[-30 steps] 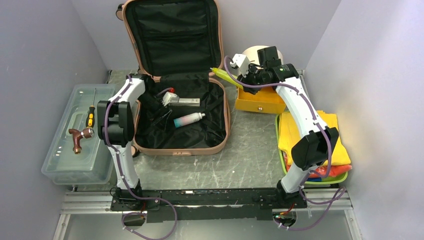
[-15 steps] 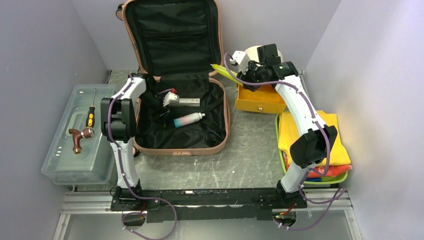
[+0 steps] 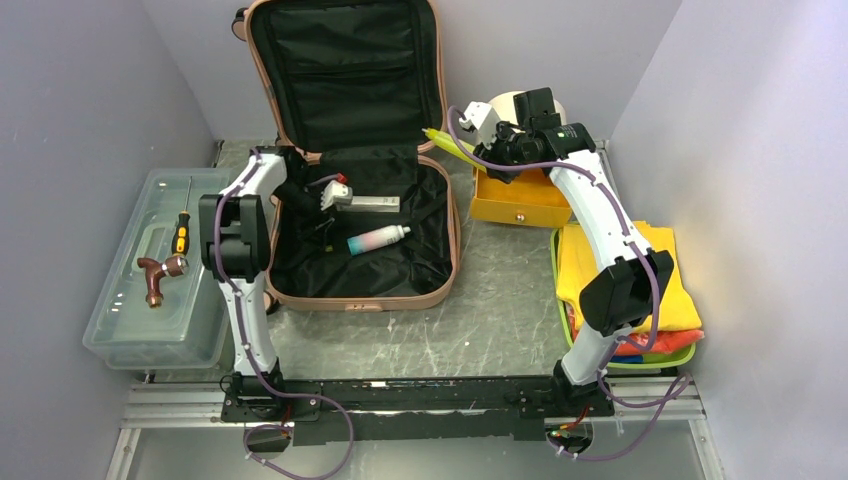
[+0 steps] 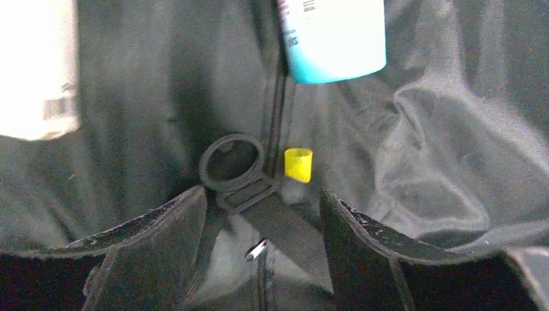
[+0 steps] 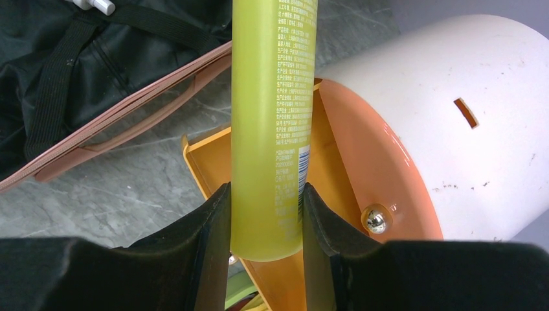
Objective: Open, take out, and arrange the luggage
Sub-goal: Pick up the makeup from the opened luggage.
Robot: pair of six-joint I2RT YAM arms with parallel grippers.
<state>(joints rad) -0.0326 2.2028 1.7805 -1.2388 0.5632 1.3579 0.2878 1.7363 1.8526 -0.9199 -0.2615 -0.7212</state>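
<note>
The luggage (image 3: 345, 60) lies open at 12 o'clock; the left gripper (image 4: 262, 197), jaws apart astride a black strap (image 4: 285, 227), may snag lining instead of cargo, while the right gripper (image 5: 267, 194), clamped on a green tube (image 5: 272, 97), could let it slip.

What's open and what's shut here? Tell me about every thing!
Luggage: open, lid standing upright.
Orange drawer: pulled open.
Left end effector: open, over a black strap inside the luggage.
Right end effector: shut on the yellow-green tube.
Clear bin: lid seems on.
</note>
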